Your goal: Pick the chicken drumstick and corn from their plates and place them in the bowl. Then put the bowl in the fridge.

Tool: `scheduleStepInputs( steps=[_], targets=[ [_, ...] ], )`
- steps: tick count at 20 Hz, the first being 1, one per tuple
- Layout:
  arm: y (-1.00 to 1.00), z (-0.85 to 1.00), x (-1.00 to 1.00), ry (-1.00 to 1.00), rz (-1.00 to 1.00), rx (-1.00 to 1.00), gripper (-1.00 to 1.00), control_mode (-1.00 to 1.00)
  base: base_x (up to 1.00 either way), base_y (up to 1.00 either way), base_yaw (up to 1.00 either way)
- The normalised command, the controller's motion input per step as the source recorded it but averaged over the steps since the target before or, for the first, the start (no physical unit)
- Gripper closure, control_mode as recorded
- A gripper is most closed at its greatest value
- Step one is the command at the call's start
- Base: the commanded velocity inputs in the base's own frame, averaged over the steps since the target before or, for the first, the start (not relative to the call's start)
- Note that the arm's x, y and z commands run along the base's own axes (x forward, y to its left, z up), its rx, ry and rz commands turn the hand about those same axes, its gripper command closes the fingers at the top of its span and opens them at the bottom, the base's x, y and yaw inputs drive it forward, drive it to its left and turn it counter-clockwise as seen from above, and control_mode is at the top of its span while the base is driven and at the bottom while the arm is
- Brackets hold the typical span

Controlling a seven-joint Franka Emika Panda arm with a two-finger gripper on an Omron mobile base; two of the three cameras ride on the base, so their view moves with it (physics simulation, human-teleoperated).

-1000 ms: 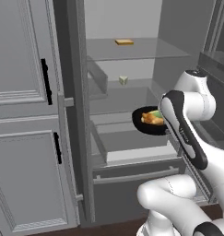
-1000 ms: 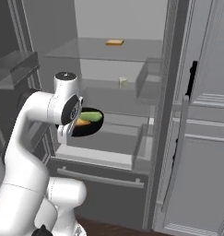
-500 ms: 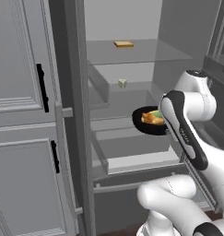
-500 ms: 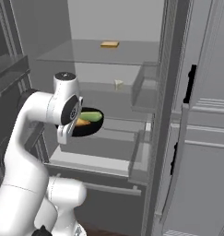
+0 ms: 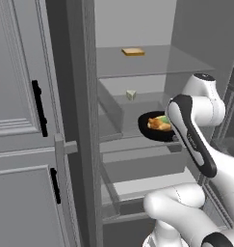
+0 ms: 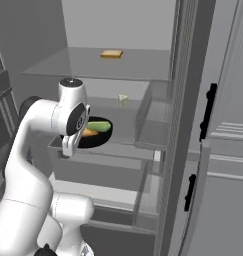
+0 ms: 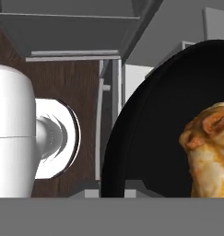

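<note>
Fridge [image 5: 152,62] shelves around held bowl [image 5: 149,126]

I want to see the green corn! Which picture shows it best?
The right base view: the corn lies in plain sight across the bowl, beside the chicken drumstick. The left base view shows just a green sliver behind the drumstick.

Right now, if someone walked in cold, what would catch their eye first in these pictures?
The dark bowl, holding the golden chicken drumstick and the green corn, is held up by the white arm in front of the open fridge, about level with its middle shelf. Inside the fridge, a tan slice lies on the top glass shelf and a small pale cube sits on the shelf below.
</note>
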Motion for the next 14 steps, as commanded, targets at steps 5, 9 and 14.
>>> scheduleStepInputs(
  steps=[5, 9, 14],
  targets=[
    [0.0, 0.0, 0.0, 0.0, 0.0, 0.0, 1.0, 1.0, 0.39, 0.0, -0.01],
    [0.0, 0.0, 0.0, 0.0, 0.0, 0.0, 1.0, 1.0, 0.41, 0.0, 0.0],
    [0.0, 0.0, 0.0, 0.0, 0.0, 0.0, 1.0, 1.0, 0.49, 0.0, 0.0]
  ],
)
